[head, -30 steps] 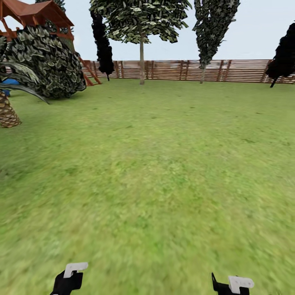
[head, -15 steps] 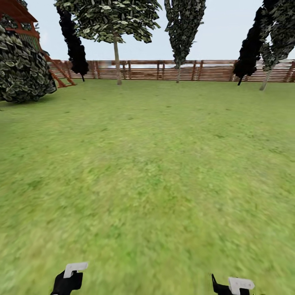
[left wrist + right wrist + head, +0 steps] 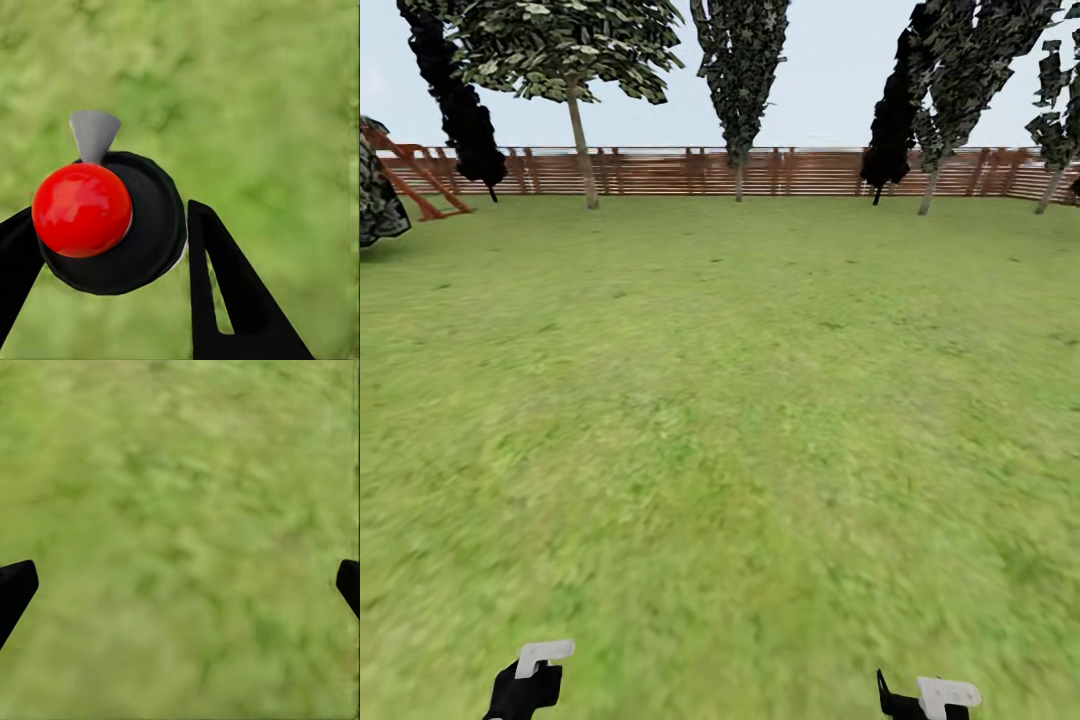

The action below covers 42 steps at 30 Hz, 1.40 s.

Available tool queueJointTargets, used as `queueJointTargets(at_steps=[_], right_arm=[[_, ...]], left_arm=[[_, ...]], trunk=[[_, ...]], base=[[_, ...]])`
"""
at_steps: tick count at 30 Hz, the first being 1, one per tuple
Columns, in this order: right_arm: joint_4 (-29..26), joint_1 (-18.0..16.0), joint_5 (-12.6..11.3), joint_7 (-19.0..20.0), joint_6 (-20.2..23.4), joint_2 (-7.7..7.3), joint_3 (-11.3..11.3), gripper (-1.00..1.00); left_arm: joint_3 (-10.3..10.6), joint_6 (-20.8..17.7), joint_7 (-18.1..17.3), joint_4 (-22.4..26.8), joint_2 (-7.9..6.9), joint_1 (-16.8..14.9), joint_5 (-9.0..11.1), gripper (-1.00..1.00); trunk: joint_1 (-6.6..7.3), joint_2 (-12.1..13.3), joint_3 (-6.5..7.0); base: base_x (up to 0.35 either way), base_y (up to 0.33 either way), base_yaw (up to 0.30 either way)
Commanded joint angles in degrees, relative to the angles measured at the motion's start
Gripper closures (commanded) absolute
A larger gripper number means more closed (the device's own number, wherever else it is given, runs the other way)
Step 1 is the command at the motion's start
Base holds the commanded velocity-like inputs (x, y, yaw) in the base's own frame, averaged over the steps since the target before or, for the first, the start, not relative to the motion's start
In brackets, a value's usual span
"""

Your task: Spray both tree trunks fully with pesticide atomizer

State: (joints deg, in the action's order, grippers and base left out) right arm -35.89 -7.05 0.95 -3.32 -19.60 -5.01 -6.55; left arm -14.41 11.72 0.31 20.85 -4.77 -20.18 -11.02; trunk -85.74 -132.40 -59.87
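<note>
Holding the pesticide atomizer [image 3: 142,225] in the left hand [image 3: 109,214], both black fingers [image 3: 225,292] pressed against its round black body. Red ball top [image 3: 81,210] and grey nozzle [image 3: 94,135] facing the wrist camera. Probably carried low and snug like this so as not to slip while rolling over the grass.

Right hand [image 3: 180,577] spread wide over bare grass, pinching nothing. Likely kept free and tucked low since the spraying needs one hand alone. Both hands low and close to the body in the head view, left [image 3: 530,675] and right [image 3: 930,695], far from the fence [image 3: 660,172].

Open floor [image 3: 720,400] of green lawn stretching up to the fence. A row of trees [image 3: 582,140] standing just before the fence, slim at this range. Cannot tell whether any is one to be sprayed. No white specks of pesticide on any trunk, so pickup apparently done and spraying not yet begun.
</note>
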Motion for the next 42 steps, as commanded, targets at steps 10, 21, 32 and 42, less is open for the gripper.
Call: queueJointTargets(at_steps=[10, 21, 32, 42], right_arm=[[0.11, -0.03, 0.1, -0.19, -0.17, 0.0, 0.05, -1.0], [0.12, -0.02, 0.1, -0.19, -0.17, 0.0, 0.05, -1.0], [0.05, -0.06, 0.1, -0.19, -0.17, 0.0, 0.05, -1.0], [0.07, -0.03, 0.1, -0.19, -0.17, 0.0, 0.05, -1.0]], left_arm=[[-0.36, 0.17, 0.04, -0.02, 0.03, -0.03, -0.59, 1.0], [-0.43, 0.15, 0.04, -0.02, 0.03, -0.03, -0.67, 1.0], [-0.45, 0.15, 0.04, -0.02, 0.03, -0.03, -0.67, 1.0], [-0.45, 0.15, 0.05, -0.02, 0.03, -0.03, -0.66, 1.0]], trunk=[[0.0, -0.01, -0.04], [0.0, -0.01, -0.04], [0.0, -0.01, -0.04], [0.0, -0.01, -0.04]], base=[[0.162, -0.255, -0.297], [0.214, -0.217, -0.297], [0.234, -0.201, -0.297], [0.232, -0.201, -0.297]])
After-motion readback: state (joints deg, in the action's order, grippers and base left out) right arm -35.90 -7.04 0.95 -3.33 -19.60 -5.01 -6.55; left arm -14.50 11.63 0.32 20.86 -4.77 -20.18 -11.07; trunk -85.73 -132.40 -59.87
